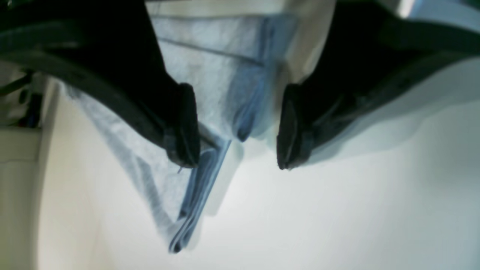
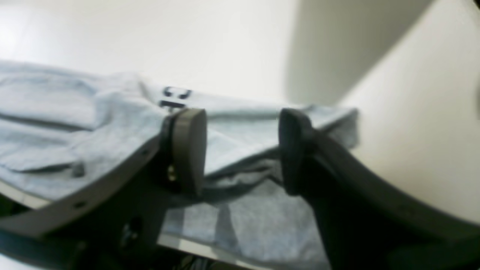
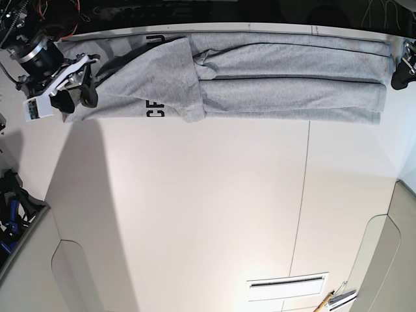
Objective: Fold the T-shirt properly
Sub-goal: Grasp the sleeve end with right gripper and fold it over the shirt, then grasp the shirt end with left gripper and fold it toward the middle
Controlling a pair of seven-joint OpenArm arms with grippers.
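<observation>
T-shirt (image 3: 260,81) lies folded lengthwise on table (image 3: 195,214); left hand (image 1: 240,127) & right hand (image 2: 242,150) both open, gripping nothing.

A white tabletop (image 3: 195,214) is carrying the T-shirt (image 3: 273,81), which is lying folded into a long narrow band along the far edge, black lettering (image 3: 155,107) showing near one end.

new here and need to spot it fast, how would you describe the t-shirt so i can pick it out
Look along the far edge of the white table. The T-shirt lies there as a long grey band between the two arms. It is the only cloth, with black letters near one end.
</observation>
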